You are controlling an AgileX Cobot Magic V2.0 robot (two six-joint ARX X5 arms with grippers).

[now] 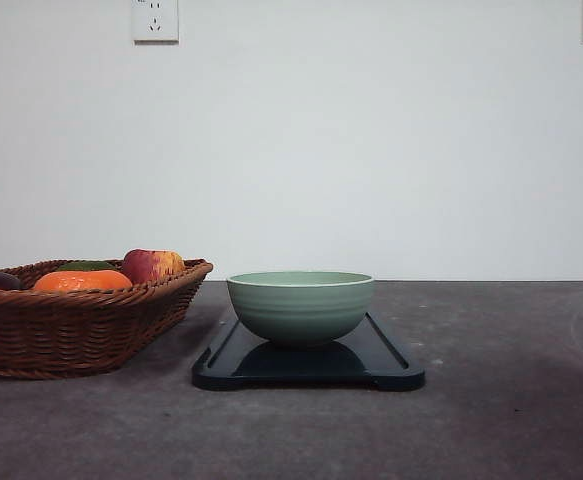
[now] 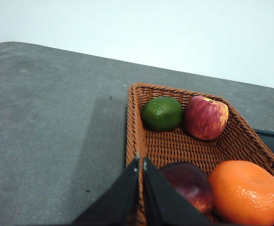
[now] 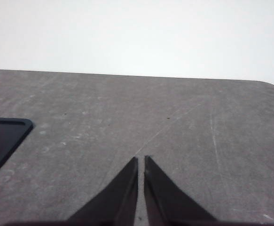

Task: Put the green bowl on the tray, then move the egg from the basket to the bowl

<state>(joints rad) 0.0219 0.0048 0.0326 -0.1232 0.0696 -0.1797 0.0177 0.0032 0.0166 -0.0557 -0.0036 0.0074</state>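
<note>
Bowl (image 1: 300, 305) sits centred on tray (image 1: 308, 366), so we judge the first step done. Egg cannot be made out among the fruit in basket (image 2: 174, 146). Left pincer (image 2: 141, 162) sits closed and empty above the basket rim; right pincer (image 3: 141, 162) likewise over bare surface (image 3: 174, 122).

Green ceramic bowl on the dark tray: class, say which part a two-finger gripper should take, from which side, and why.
Probably the rim of the pale green ceramic bowl, from above, on its right: one finger inside, one outside. It stands upright and open on the dark rectangular tray; its rounded wall looks slippery, and the brown wicker basket crowds its left.
</note>
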